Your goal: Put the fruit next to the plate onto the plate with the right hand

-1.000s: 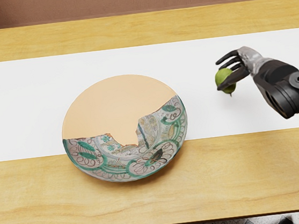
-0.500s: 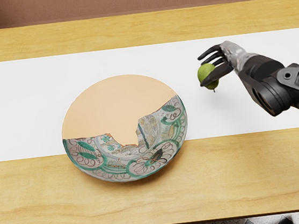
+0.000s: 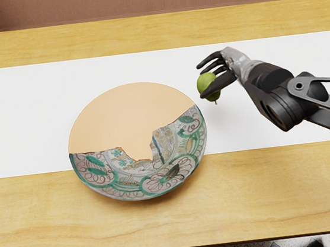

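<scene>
My right hand hangs above the white runner just beside the plate's far right rim, with my fingers curled around the small green fruit. The fruit is off the bench, its stem pointing down, and it is not yet over the plate.

I judge this to be the carry, and much of the travel looks still ahead. To do it well, I should move left and a little toward the plate's bare tan middle, with the fruit high enough to clear the raised rim. My grip should be firm without squeezing, since a round fruit can slip out sideways. Once over the centre, I should lower it close to the surface before opening, so it settles and does not roll off the edge.
</scene>
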Available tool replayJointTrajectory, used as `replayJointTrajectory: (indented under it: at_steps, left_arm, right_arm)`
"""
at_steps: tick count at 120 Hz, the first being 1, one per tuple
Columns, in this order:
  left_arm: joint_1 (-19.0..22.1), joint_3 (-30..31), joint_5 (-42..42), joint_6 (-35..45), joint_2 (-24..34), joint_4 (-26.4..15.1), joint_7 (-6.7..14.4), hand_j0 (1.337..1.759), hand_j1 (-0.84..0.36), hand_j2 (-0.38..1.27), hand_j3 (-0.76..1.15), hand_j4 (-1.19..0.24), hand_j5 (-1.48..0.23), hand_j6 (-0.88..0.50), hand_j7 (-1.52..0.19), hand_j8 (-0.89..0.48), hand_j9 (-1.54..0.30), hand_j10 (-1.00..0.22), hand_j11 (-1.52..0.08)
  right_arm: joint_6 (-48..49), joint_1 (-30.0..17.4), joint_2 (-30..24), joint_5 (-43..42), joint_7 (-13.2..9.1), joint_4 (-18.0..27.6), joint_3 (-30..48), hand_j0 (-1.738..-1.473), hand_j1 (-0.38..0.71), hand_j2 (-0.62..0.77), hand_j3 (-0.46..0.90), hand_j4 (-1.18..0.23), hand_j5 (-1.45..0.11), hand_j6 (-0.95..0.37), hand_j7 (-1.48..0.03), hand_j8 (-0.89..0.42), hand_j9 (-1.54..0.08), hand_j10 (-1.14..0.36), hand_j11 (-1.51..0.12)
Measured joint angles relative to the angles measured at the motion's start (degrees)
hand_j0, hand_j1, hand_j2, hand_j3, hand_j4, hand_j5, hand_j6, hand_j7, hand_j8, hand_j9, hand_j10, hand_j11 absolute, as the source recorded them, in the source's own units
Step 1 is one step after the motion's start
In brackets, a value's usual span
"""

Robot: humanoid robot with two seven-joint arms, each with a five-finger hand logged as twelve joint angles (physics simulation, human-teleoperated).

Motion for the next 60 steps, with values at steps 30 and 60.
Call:
replayJointTrajectory:
  at_steps: [30,60]
  left_arm:
    - [0.00,0.00,0.02,0.00,0.00,0.00,0.00,1.658,0.35,0.00,0.00,0.00,0.00,0.00,0.00,0.00,0.00,0.00,0.00]
    - [0.00,0.00,0.01,0.00,0.00,0.00,-0.02,1.658,0.35,0.00,0.00,0.00,0.00,0.00,0.00,0.00,0.00,0.00,0.00]
  right_arm:
    - [0.00,0.75,1.98,-0.01,-0.01,0.01,0.03,-1.657,0.23,0.29,0.00,-0.62,-0.80,-0.55,-0.80,-0.45,-0.80,-0.58,-0.80]
    - [0.00,1.36,4.37,-0.01,0.00,0.01,0.03,-1.657,0.23,0.29,0.00,-0.62,-0.80,-0.55,-0.80,-0.45,-0.80,-0.58,-0.80]
